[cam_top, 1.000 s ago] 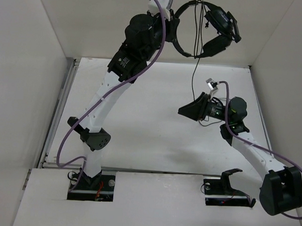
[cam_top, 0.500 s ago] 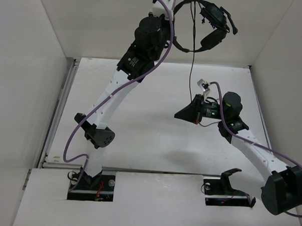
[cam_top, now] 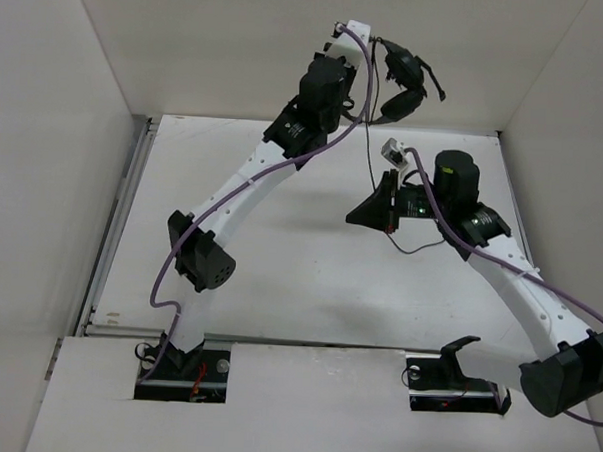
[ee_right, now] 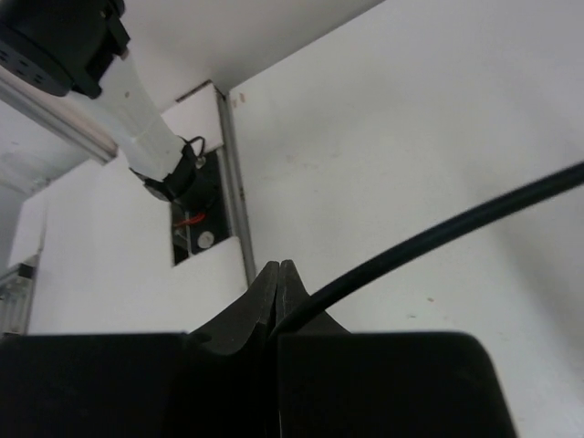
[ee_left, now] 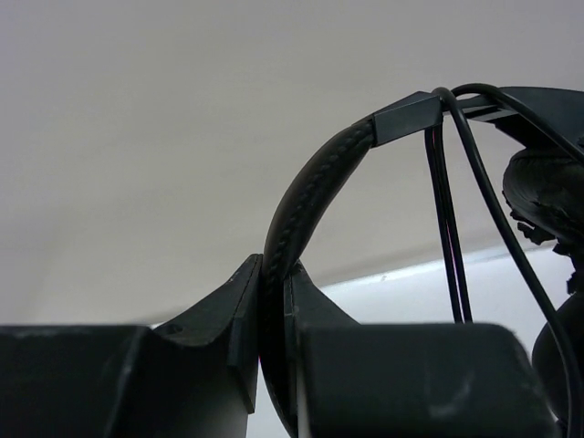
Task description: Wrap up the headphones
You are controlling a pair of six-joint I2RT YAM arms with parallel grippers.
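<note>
The headphones (cam_top: 403,78) are held high against the back wall (cam_top: 209,42), well above the table (cam_top: 279,275). The left gripper (ee_left: 274,306) is shut narrow on the stitched headband, which is seen wedged between its 2 fingers. The ear cups hang just right of it.

From the headset the cord (ee_right: 438,241) drops towards the table. It is pinched in the right gripper (ee_right: 278,276), whose jaws are pressed together on it. This gripper is held in the air, below the headset and well apart from it. Between the 2 grippers the cord is drawn almost straight, with nothing across it.

A purple cable (cam_top: 156,285) is looped beside the left arm. The 2 arm bases are set in cut-outs (cam_top: 220,368) at the near edge.
</note>
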